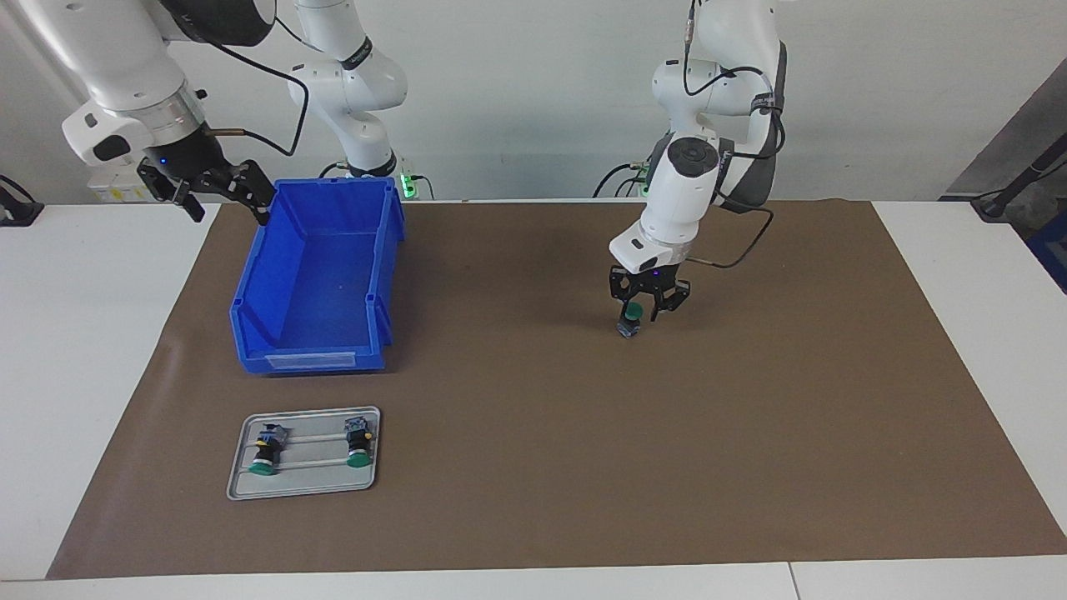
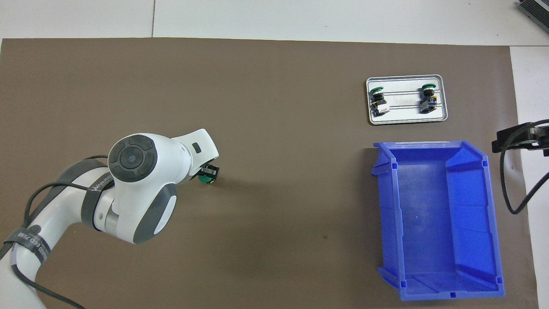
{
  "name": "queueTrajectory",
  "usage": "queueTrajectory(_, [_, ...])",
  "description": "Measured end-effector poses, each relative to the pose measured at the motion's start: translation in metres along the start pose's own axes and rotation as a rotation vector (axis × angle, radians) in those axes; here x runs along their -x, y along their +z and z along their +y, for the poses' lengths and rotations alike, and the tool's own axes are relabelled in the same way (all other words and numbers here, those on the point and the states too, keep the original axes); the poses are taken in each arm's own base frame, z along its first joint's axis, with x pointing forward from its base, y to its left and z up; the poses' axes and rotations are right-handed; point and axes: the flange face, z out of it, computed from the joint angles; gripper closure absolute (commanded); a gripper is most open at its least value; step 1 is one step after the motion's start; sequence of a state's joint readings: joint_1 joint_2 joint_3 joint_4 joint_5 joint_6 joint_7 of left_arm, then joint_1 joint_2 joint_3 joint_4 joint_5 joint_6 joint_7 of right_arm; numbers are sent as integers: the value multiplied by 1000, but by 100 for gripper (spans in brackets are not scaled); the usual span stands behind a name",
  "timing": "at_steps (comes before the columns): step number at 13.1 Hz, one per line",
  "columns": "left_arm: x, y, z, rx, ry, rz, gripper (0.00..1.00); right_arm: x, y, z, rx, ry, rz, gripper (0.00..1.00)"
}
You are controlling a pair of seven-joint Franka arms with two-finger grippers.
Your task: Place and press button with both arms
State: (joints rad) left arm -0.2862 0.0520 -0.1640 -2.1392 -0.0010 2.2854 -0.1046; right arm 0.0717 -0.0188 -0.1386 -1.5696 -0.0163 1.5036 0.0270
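— Where does my left gripper [image 1: 640, 315] sit?

— Low over the mat [image 1: 533, 467], toward my left arm's end of the table [image 1: 83, 350], with the button [image 1: 631, 321] between its fingers, down at the mat.

— And my right gripper [image 1: 218, 187]?

— Up in the air beside the bin [image 1: 321, 275], at the corner farthest from my right arm's base, apart from it.

— What else lies on the mat?

— The bin stands toward my right arm's end. The tray [image 1: 305, 452] lies farther from me than the bin, just beside it. On the tray two more buttons [image 1: 268, 450] lie on their sides, next to each other, apart.
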Motion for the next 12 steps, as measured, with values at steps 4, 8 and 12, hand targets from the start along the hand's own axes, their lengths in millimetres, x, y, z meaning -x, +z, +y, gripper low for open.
queueTrajectory(4, [9,-25,-42,-17,70,-71,0,0,0,0,0,0,0,0])
queueTrajectory(8, [13,-32,-102,-24,1,-83,0,0,0,-3,0,-6,0,0])
queueTrajectory(12, [7,-79,-169,-35,-103,-52,0,5,-3,-73,1,-6,20,0])
